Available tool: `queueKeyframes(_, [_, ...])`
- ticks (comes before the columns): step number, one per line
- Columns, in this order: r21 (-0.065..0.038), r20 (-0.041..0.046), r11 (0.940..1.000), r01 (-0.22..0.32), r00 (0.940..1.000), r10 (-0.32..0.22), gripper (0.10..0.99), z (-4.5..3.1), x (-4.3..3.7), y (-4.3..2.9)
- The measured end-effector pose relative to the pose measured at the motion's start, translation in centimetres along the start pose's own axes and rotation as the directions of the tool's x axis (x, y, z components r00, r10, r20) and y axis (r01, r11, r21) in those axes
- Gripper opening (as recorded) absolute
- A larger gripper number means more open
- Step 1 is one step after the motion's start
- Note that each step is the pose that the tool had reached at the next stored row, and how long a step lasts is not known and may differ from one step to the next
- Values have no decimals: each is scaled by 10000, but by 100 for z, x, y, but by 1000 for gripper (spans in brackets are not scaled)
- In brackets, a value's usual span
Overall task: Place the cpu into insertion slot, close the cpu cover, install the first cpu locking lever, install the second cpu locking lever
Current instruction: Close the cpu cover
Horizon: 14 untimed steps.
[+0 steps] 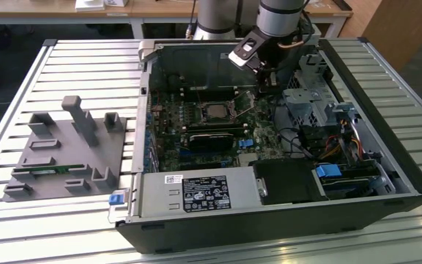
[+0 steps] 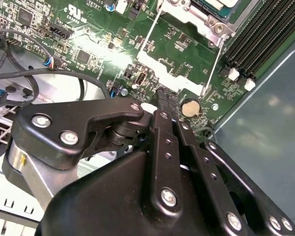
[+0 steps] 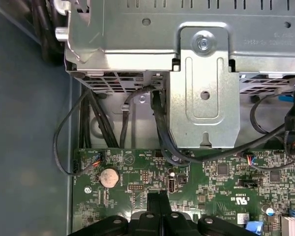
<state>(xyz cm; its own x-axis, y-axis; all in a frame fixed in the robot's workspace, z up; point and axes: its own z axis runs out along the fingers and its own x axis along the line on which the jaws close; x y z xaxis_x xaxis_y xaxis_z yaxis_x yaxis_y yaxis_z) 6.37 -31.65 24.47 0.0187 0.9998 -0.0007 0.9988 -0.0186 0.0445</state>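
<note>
The slatted worktop (image 1: 86, 60) carries an open computer case (image 1: 270, 220) lying on its side, so the motherboard (image 1: 196, 143) faces up and the arm can come straight down onto it. On the exterior view's left is a grey parts holder (image 1: 64, 154), well apart from where the work is going on.

On the board, the insertion slot (image 1: 215, 110) looks filled. Its centre reads as the dull top of the cpu (image 1: 215, 112), so I'd say the chip is seated. In the second wrist view the cpu cover (image 2: 194, 19) seems to stand open on the pincer's side, though the view only catches a corner of the slot, so I'm not certain.

The pincer (image 2: 163, 96) sits low over the board just beside the slot, between it and the metal drive cage (image 3: 201, 98). Its tips are pressed together with nothing visible between them. My guess is it's held that way to work as a narrow poker, not a grabber. The open cover's thin frame runs out from the slot with its free end near the tips. The coin cell (image 2: 189, 107) is right there too.
</note>
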Motion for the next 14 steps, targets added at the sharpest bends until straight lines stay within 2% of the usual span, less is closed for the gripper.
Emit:
queueKeyframes(4, [1, 1, 10000, 1, 10000, -1, 106, 37, 0, -4])
queueKeyframes(9, [1, 2, 10000, 1, 10000, -1, 106, 42, -1, -88])
queueKeyframes(14, [1, 1, 10000, 1, 10000, -1, 106, 43, -2, -119])
